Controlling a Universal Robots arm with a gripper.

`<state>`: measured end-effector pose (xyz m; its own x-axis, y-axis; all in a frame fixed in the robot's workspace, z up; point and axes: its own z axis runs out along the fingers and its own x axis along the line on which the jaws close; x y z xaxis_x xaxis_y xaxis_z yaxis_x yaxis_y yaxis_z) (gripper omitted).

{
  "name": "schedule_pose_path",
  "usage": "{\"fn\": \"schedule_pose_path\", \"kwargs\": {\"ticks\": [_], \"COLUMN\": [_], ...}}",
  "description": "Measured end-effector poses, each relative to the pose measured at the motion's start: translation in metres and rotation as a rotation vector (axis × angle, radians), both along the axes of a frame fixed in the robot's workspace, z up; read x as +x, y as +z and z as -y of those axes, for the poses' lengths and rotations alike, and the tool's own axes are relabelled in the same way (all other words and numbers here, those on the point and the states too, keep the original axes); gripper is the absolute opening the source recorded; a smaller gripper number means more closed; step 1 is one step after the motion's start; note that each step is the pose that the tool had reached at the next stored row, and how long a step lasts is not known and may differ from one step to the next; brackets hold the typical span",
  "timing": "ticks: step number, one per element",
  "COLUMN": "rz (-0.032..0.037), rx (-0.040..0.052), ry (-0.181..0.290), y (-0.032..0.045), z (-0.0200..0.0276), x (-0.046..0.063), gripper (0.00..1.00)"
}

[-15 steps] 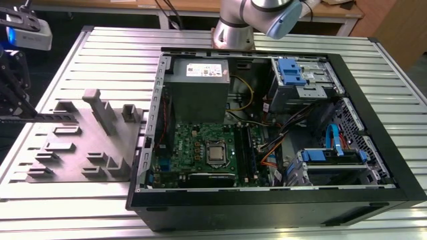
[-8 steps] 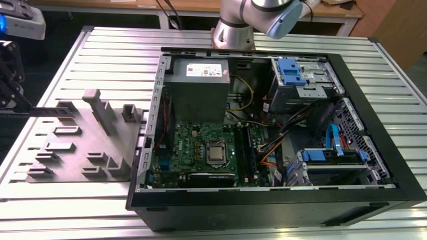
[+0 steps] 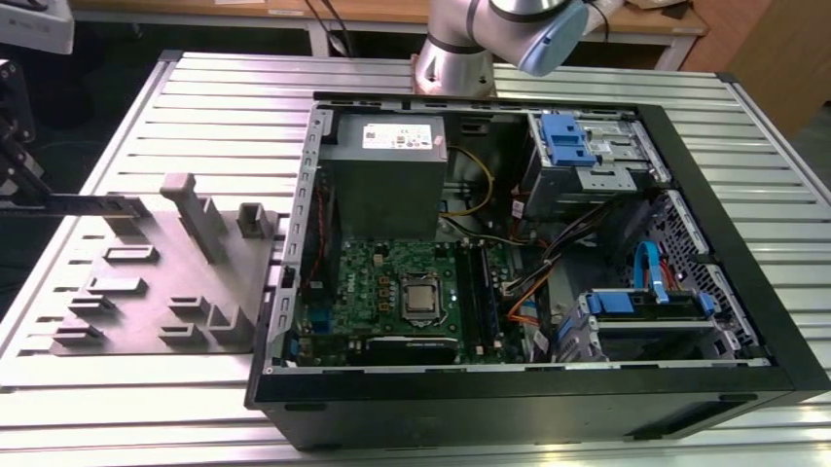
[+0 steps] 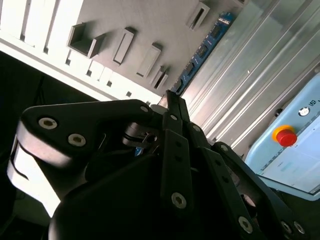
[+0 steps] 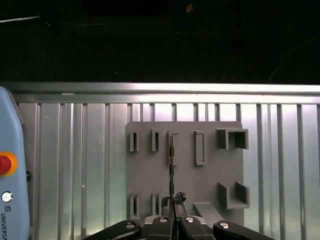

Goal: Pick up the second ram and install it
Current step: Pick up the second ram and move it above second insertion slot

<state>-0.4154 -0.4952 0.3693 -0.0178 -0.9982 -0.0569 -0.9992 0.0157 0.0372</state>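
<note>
Second ram (image 3: 101, 205) aloft over tray (image 3: 150, 275)

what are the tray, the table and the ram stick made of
The tray looks like matte grey plastic: dull, even, no glare. The table seems bare aluminium: ribbed slats with bright streaks. The second ram is a blue circuit board, likely fibreglass laminate, carrying dark chips.

Matt grey plastic tray (image 5: 150, 175) — shiny ribbed metal table (image 5: 60, 160) — matt black hand (image 5: 172, 201)

A robotics lab: a slatted metal workbench (image 3: 221, 78), an open computer case (image 3: 520, 409) mid-frame, 1 robot arm (image 3: 457, 58) at top centre.
</note>
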Motion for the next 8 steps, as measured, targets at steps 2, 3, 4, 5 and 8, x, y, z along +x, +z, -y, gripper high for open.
{"fn": "schedule_pose_path", "kwargs": {"ticks": [2, 3, 4, 5, 8], "rz": [0.0002, 0.0003, 0.0002, 0.0002, 0.0002], "rx": [0.0014, 0.0021, 0.0026, 0.0031, 0.0048], "ry": [0.0, 0.0, 0.0, 0.0, 0.0], "y": [0.0039, 0.0058, 0.0079, 0.0098, 0.0149], "z": [0.0, 0.0, 0.0, 0.0, 0.0], "x": [0.0, 0.0, 0.0, 0.0, 0.0], "gripper": [0.09, 0.09, 0.09, 0.09, 0.09]}}
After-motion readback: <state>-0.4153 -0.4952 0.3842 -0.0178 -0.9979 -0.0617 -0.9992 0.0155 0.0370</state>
